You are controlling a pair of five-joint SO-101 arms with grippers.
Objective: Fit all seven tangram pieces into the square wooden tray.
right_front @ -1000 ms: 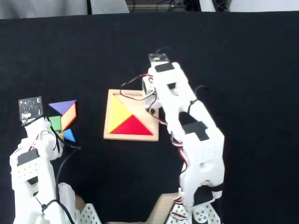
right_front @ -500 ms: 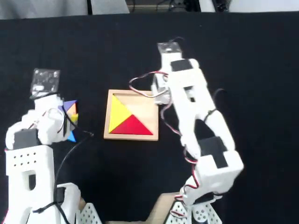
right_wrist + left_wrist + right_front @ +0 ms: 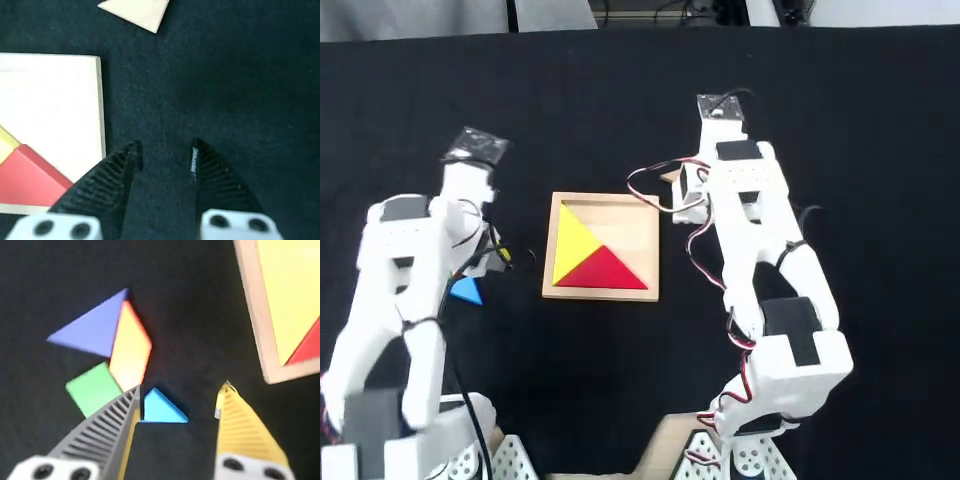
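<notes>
High view: square wooden tray (image 3: 632,222) at mid-table, with 2 pieces inside, yellow triangle (image 3: 570,242) and red triangle (image 3: 606,270), rest of floor bare. On tray's left side, left gripper (image 3: 181,387) spread wide, pinching nothing, over loose pieces: blue triangle (image 3: 161,408) just beside grey finger, then green square (image 3: 93,389), orange parallelogram (image 3: 130,347) and purple triangle (image 3: 92,329) clustered together. On tray's right side, right gripper (image 3: 165,146) parted, empty, above black cloth (image 3: 250,90) close by tray rim; pale wooden triangle (image 3: 137,11) apart beyond.
</notes>
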